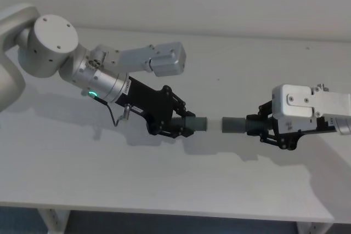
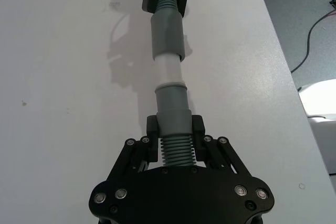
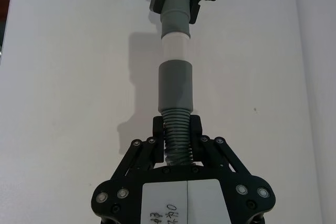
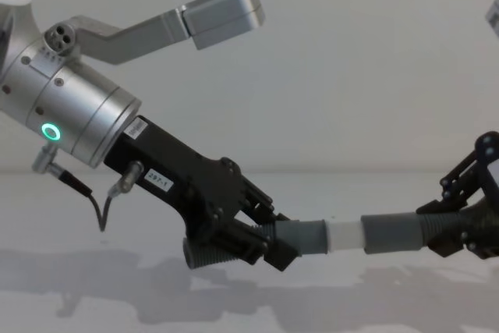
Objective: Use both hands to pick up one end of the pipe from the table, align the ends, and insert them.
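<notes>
- The left gripper was clamped on the short corrugated hose piece, its ribbed fingers closed on either side just behind the smooth grey collar.
- In the chest view that piece was held above the white table, its ribbed tail jutting out behind the gripper.
- The white spigot stuck out from the collar toward the other piece.
- The right gripper was clamped on the longer hose, fingers pressed to the corrugated part directly behind the wider grey socket cuff.
- In the chest view the right gripper entered from the right edge, the hose held roughly level with the short piece.
- The two ends faced each other along one line between the grippers, in the middle of the table and raised off it.
- In the left wrist and chest views the spigot tip reached the mouth of the socket cuff; much of the white length was exposed between cuff and collar.
- How far the tip sat inside the cuff could not be told.
- The silver left arm showed a green ring light and a small white label.
</notes>
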Available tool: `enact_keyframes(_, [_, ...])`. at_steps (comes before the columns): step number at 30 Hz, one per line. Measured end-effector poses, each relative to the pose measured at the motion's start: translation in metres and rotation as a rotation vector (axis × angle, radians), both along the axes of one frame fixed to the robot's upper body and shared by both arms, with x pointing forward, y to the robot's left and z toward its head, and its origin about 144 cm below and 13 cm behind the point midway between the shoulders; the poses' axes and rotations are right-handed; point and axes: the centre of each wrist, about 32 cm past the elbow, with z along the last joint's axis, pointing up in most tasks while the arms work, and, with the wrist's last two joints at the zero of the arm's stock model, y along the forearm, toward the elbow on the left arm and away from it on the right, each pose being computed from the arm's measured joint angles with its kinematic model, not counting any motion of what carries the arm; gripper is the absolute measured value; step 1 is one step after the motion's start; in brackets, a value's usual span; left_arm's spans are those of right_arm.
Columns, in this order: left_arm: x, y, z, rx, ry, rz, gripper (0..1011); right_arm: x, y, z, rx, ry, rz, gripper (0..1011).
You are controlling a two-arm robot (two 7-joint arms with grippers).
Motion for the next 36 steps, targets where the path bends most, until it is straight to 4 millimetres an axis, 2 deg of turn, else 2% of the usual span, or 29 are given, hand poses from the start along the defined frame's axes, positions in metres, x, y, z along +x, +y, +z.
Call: enact_keyframes(36, [0.0013, -0.0068, -0.0006, -0.005, -0.011, 0.018, 364, 0.0022, 0.0006, 0.0002, 0.009, 0.017, -0.012, 271])
